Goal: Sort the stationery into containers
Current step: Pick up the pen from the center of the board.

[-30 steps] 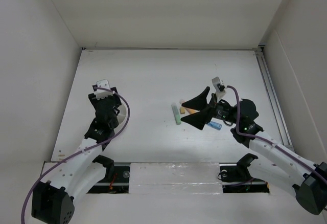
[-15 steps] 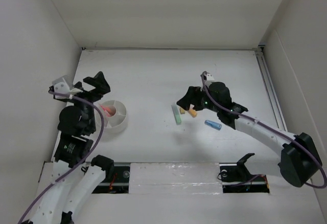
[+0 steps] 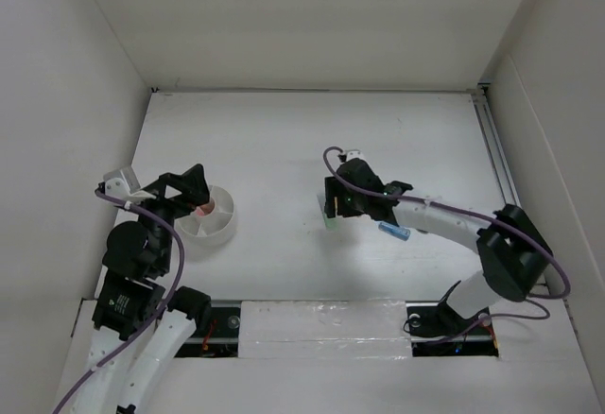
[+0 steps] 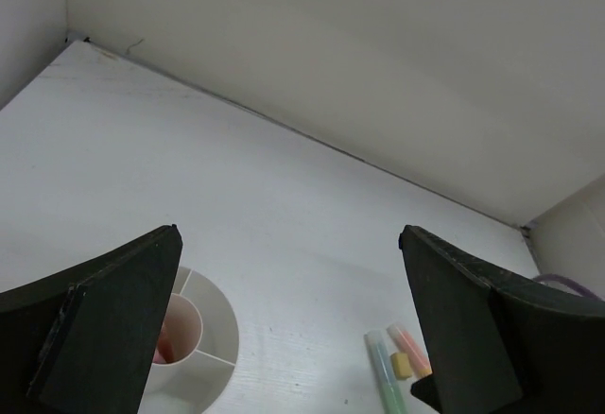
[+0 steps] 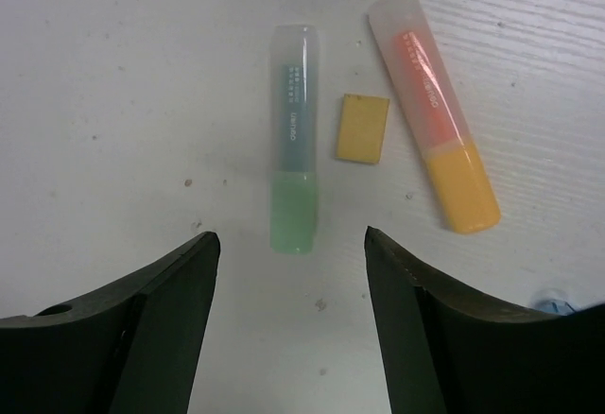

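The round white tub (image 3: 214, 228) stands at the left, with something pink in its central cup (image 4: 164, 342). My left gripper (image 3: 185, 190) is open and empty above the tub's left side; the tub's rim (image 4: 230, 334) shows beside its left finger. A green marker (image 5: 293, 140), a small yellow block (image 5: 362, 129) and an orange marker (image 5: 435, 116) lie side by side. My right gripper (image 5: 291, 236) is open and empty just above the green marker's near end; in the top view it (image 3: 338, 204) covers them. A blue marker (image 3: 394, 232) lies to its right. No scissors are in view.
White walls close in the table at the back and on both sides. A metal rail (image 3: 499, 178) runs along the right edge. The left wrist view also shows the green marker (image 4: 386, 376), the yellow block (image 4: 401, 366) and the orange marker (image 4: 408, 342).
My right gripper has dropped lower over the markers and turned, now pointing down at a slant. My left arm rose off the tub, pulled back left, and now hangs high above the tub's left side.
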Action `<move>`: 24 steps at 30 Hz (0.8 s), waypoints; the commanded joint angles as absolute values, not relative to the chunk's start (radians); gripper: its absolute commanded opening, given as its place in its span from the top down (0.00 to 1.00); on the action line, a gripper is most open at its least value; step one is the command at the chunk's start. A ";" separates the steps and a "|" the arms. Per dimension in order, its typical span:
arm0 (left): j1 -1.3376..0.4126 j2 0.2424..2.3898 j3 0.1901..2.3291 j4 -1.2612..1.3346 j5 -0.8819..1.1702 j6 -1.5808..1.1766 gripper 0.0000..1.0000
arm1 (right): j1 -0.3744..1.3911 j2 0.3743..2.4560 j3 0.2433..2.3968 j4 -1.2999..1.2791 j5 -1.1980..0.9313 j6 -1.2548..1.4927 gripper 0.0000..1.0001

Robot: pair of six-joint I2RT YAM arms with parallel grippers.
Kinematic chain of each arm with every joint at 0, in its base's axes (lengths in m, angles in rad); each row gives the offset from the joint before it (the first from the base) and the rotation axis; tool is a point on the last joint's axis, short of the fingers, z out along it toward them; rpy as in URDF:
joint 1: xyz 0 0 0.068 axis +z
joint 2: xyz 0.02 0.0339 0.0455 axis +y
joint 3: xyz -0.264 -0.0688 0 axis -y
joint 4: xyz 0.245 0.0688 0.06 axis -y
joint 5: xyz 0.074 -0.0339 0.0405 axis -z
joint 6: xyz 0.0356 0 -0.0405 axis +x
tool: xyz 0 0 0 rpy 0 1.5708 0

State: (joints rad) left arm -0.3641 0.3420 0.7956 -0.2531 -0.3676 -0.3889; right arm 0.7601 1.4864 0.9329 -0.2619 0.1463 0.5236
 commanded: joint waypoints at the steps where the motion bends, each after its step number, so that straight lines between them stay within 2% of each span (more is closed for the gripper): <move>1: -0.362 0.345 0.798 -0.242 -0.335 -0.414 0.00 | 0.798 1.602 1.040 -0.305 0.235 0.534 0.31; 12: -0.362 0.358 0.798 -0.252 -0.316 -0.425 0.00 | 0.850 1.821 1.206 -0.409 0.333 0.566 0.39; 14: -0.362 0.357 0.798 -0.252 -0.316 -0.425 0.00 | 0.861 1.832 1.206 -0.419 0.333 0.566 0.45; 24: -0.362 0.348 0.798 -0.252 -0.307 -0.425 0.00 | 0.879 1.911 1.199 -0.474 0.337 0.588 0.46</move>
State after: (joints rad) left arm -0.3641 0.3580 0.7952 -0.2768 -0.3202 -0.4210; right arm 0.8654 1.8580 1.1793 -0.4210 0.3328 0.5728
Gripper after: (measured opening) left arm 0.997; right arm 0.545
